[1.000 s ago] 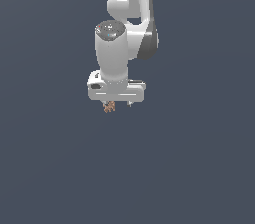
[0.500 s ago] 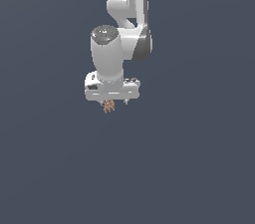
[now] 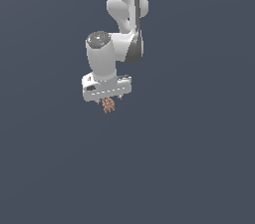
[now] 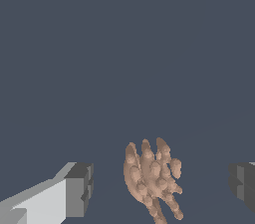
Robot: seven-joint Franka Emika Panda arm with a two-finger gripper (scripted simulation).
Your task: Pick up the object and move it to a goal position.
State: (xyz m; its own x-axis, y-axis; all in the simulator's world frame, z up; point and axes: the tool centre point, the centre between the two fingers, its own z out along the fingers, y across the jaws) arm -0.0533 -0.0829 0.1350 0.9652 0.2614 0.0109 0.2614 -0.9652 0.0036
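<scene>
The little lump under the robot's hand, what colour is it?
Orange-brown and knobbly, the lump shows best in the wrist view.

**Smooth plastic shell, knobbly lump**

The white-grey, rounded robot arm (image 3: pixel 112 54) is looking like smooth moulded plastic, showing a soft sheen along its curves. The white bar-shaped claw (image 3: pixel 107 97) is showing the same smooth finish, while its dark grey, blocky fingertips (image 4: pixel 79 189) are appearing matt and flat-faced. The tiny orange-brown, irregular lump (image 4: pixel 152 179) is looking rough and knobbly, with streaky, speckled ridges and a dull surface. The dark blue-grey backdrop is appearing uniformly matt.
</scene>
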